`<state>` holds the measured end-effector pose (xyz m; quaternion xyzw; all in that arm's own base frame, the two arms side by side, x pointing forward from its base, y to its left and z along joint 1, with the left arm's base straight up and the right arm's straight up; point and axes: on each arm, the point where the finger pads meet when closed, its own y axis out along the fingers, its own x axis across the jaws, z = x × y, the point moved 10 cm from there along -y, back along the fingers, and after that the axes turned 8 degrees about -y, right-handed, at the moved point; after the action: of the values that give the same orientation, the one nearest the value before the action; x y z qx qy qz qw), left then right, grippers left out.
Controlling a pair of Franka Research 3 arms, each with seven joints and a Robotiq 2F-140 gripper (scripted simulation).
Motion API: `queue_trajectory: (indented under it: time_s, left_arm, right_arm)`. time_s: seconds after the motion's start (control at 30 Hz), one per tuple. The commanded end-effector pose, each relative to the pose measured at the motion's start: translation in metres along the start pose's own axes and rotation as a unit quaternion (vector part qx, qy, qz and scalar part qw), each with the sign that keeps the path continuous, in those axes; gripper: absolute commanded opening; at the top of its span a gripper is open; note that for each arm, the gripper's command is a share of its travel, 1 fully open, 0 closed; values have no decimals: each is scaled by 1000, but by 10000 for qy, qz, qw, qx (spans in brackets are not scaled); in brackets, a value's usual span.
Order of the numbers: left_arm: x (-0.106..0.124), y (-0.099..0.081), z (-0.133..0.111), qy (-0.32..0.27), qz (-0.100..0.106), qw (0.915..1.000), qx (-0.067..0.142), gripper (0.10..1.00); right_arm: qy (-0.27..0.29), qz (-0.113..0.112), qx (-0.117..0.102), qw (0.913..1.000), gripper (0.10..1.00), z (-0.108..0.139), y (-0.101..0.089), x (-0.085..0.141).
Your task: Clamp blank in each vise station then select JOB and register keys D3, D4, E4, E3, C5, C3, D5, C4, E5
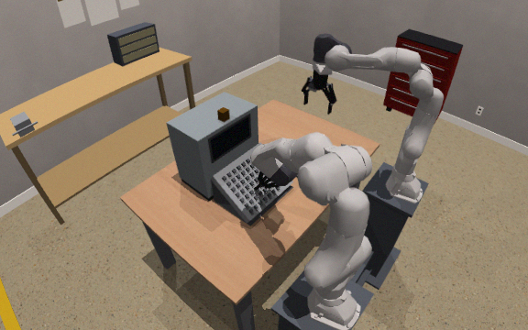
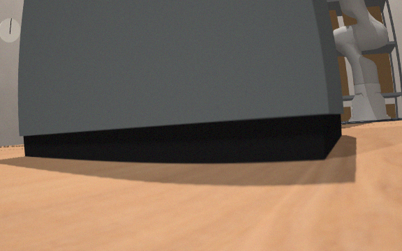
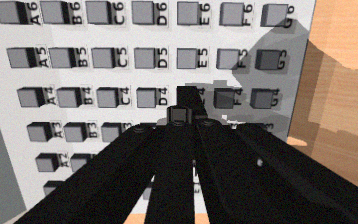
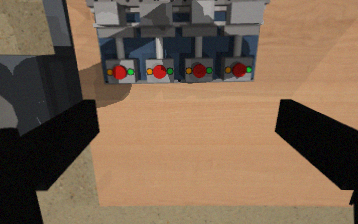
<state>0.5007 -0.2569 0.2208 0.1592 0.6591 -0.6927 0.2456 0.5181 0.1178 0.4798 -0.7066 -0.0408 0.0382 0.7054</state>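
Note:
My left gripper (image 1: 260, 187) (image 3: 186, 101) is shut and empty, its tips over the E4 key position and hiding it. On the keypad (image 3: 0, 80), keys D4 (image 3: 146, 97), C4 (image 3: 107, 97), C5 (image 3: 103, 57), D5 (image 3: 144, 58) and E5 (image 3: 186, 58) show unlit; my fingers hide D3 and E3. My right gripper (image 1: 318, 106) (image 4: 187, 115) is open and empty, high above the table. Four vise stations have red knobs (image 4: 119, 72) (image 4: 159, 71) (image 4: 199, 70) (image 4: 239, 70) at the right wrist view's top. I cannot make out blanks. The lamp (image 1: 223, 114) looks dark amber. I see no selector.
The grey cabinet (image 1: 191, 151) (image 2: 173, 70) stands behind the keypad on the wooden table (image 1: 209, 261) (image 2: 187, 216). Its screen (image 1: 231, 137) is dark. The left arm reaches across the keypad's front in the top view. A workbench (image 1: 94, 92) stands by the wall.

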Motion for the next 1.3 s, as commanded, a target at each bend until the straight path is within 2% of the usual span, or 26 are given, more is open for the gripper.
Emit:
queue_trajectory:
  time_s: [0.0, 1.0, 1.17, 1.27]
  left_arm:
    - [0, 4, 0, 52, 4, 10000, 12, 99]
    - [0, 10, 0, 52, 4, 10000, 12, 99]
    - [0, -2, 0, 52, 4, 10000, 12, 99]
    - [-3, -2, 3, 52, 4, 10000, 12, 99]
  right_arm:
    - [1, -1, 0, 10000, 1000, 0, 0, 0]
    - [1, -1, 0, 10000, 1000, 0, 0, 0]
    - [1, -1, 0, 10000, 1000, 0, 0, 0]
    - [1, -1, 0, 10000, 1000, 0, 0, 0]
